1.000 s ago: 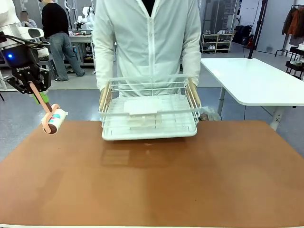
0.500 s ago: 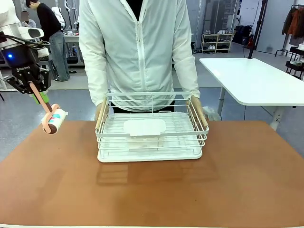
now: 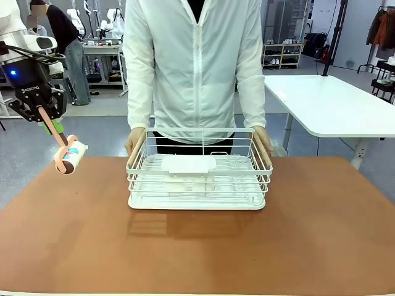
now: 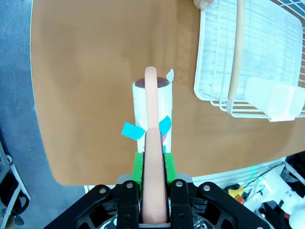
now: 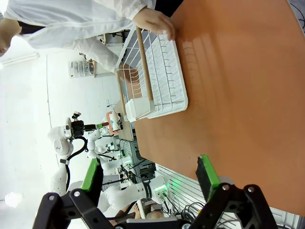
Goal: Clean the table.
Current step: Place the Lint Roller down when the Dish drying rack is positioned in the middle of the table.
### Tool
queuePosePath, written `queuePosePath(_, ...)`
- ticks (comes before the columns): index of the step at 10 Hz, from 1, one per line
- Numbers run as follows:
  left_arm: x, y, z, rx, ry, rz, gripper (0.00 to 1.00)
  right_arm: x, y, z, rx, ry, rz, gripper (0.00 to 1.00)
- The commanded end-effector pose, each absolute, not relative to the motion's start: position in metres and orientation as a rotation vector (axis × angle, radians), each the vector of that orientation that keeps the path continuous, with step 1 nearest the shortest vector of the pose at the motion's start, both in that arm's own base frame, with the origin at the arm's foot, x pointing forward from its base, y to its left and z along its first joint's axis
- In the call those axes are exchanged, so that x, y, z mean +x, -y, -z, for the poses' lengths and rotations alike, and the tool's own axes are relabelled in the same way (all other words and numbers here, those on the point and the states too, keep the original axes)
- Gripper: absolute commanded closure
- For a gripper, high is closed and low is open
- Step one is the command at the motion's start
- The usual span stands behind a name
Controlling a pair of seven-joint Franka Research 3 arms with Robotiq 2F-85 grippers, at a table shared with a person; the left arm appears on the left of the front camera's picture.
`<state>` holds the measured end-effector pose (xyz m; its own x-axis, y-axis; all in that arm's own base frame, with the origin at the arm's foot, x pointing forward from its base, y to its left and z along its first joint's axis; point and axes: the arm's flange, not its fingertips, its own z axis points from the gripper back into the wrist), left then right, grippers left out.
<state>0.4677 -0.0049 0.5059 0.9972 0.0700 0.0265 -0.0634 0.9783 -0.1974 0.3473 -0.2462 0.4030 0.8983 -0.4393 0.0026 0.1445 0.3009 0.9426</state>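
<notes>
Basket: wire basket now set down mid-tabletop, person's hands on its handles.
Left claw: upper left, clamped on lint roller, unmoved.
Right claw: spread wide, empty.
Meaning: basket probably blocks rolling.

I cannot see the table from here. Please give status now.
Left gripper shut on lint roller. Right gripper open, empty. Table bare in front; person's hands hold wire basket on it.
</notes>
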Motion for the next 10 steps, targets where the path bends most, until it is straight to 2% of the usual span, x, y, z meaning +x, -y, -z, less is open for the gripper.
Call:
queuePosePath(1, 0.4671, 0.0021, -0.5073, -0.190, 0.037, -0.068, 0.79, 0.3459, 0.2435, -0.4046, 1.221, 0.304, 0.385, 0.00)
queuePosePath(10, 0.4671, 0.0021, -0.5073, -0.190, 0.037, -0.068, 0.79, 0.3459, 0.2435, -0.4046, 1.221, 0.304, 0.385, 0.00)
